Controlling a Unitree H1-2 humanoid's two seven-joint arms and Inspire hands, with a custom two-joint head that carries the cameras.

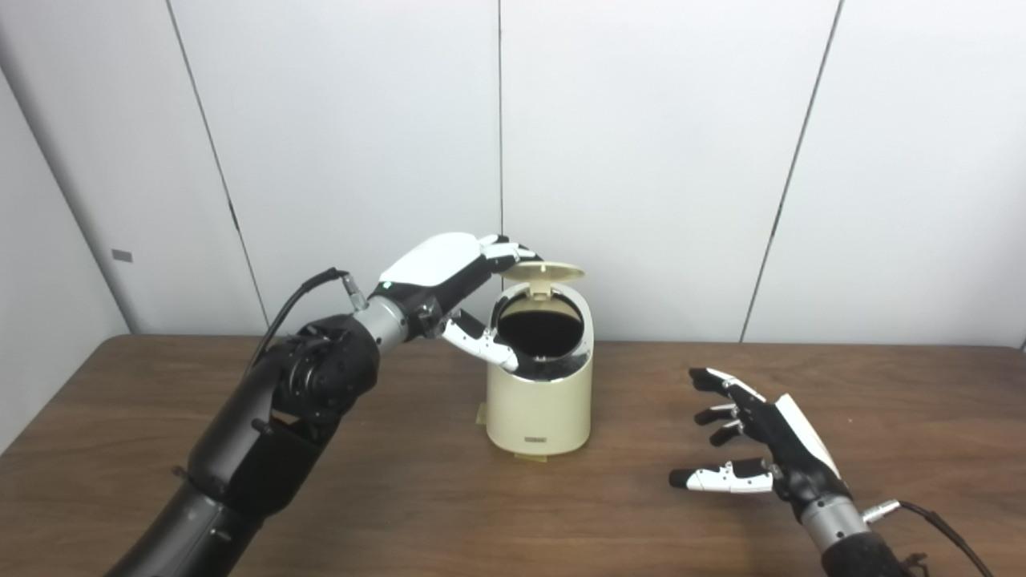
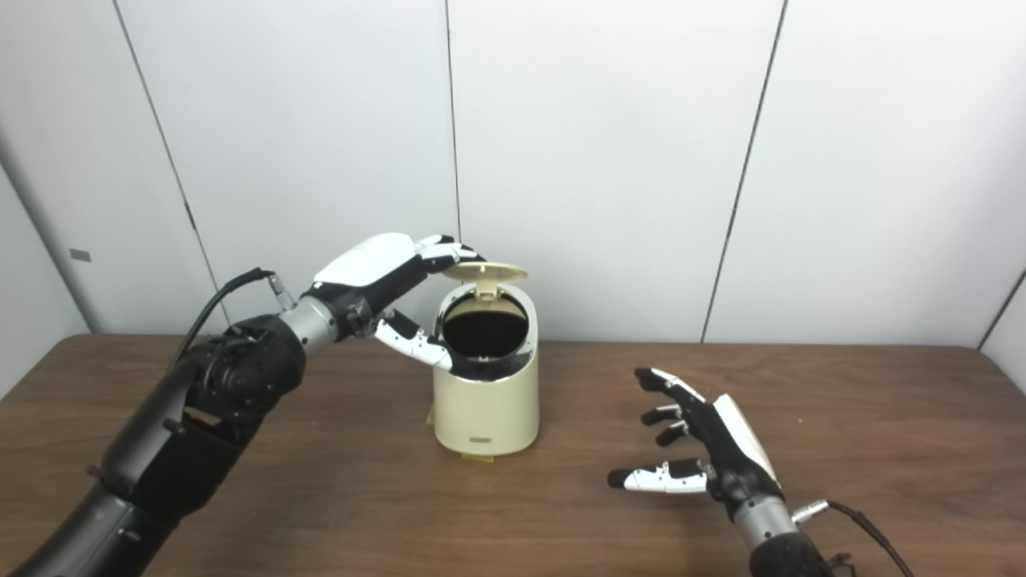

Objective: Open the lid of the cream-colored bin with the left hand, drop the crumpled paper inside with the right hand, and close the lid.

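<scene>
My left hand (image 1: 449,276) props the round cream plastic lid (image 1: 543,271) up, thumb braced on the cream-coloured bin (image 1: 539,401) rim, keeping the mouth clear. My right hand (image 1: 757,437) hovers spread and empty; I see no crumpled paper.

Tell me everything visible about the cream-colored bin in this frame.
The cream-colored bin is a small rounded canister, apparently glossy plastic, standing upright on the brown wooden table near its middle. Its round lid is raised at the rear hinge, roughly level above the opening, whose inside looks dark; no contents can be made out. A small dark label sits low on the front. The left hand touches it: fingers at the lid's edge, thumb against the rim. The right hand is open, apart from it.
</scene>
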